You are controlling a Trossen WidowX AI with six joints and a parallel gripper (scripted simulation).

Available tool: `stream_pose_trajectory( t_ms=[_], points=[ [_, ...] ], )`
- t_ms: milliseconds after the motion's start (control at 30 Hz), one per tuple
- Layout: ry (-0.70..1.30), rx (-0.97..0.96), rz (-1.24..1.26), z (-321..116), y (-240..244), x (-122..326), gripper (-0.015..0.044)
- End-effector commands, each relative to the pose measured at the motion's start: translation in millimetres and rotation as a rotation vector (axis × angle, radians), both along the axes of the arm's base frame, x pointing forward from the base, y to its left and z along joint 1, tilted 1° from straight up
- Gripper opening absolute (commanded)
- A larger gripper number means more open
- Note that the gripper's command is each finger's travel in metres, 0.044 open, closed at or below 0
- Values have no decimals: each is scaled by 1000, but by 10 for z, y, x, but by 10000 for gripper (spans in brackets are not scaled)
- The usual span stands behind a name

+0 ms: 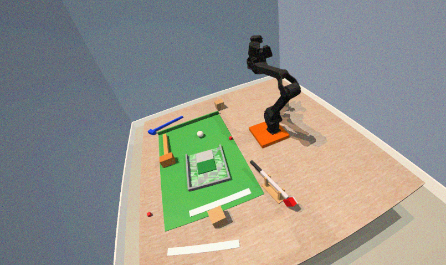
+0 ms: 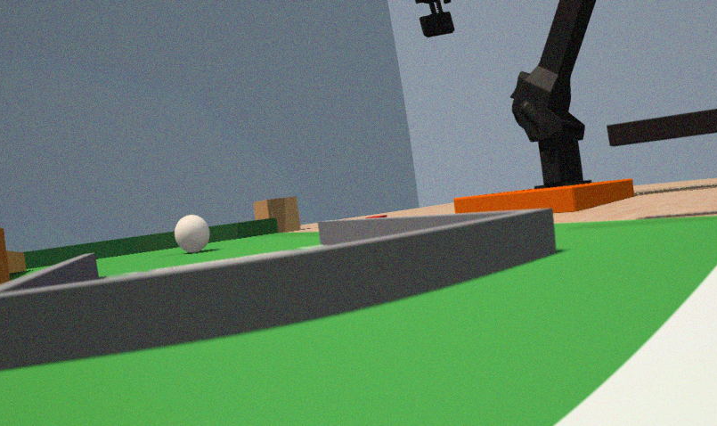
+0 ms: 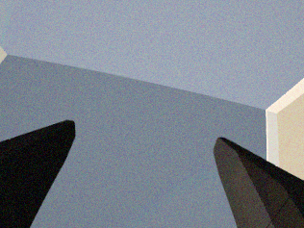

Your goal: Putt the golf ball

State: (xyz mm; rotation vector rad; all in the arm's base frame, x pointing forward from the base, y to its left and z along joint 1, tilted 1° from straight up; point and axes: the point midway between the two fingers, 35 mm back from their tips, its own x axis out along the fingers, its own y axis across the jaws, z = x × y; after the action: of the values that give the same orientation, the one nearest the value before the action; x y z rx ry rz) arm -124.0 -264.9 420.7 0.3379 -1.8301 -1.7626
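1. Overhead, the arm rears at upper right of the frame, its pincer (image 1: 255,41) high above the tabletop (image 1: 333,171); the red putter (image 1: 273,184) lies on a wooden stand, lower right of the green mat (image 1: 178,197).
2. Low down, the golf ball (image 2: 191,233) sits left of centre, behind a grey wall (image 2: 276,285).
3. Wrist view: fingers spread wide, holding nothing.

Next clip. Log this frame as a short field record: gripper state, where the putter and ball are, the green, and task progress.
gripper: gripper open, holding nothing, raised high above the orange base
red putter: resting on a wooden stand beside the green mat, red head at the near end, untouched
golf ball: on the mat, beyond the walled platform
raised green: no ball on it; grey walls on three sides
other club: blue putter at the far edge
progress: not begun
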Motion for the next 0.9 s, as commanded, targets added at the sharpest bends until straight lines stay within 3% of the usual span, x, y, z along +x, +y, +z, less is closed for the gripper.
stream_pose_trajectory(
  t_ms=[0,267,467,667,867],
  points=[
    [5,10,8,-6,-18,19,426],
    [275,416,353,-311,-639,1006,440],
    [586,671,641,-620,-819,1961,440],
    [968,842,920,-975,-672,2934,440],
    [1411,915,1182,-1367,-211,3805,440]
  ],
)
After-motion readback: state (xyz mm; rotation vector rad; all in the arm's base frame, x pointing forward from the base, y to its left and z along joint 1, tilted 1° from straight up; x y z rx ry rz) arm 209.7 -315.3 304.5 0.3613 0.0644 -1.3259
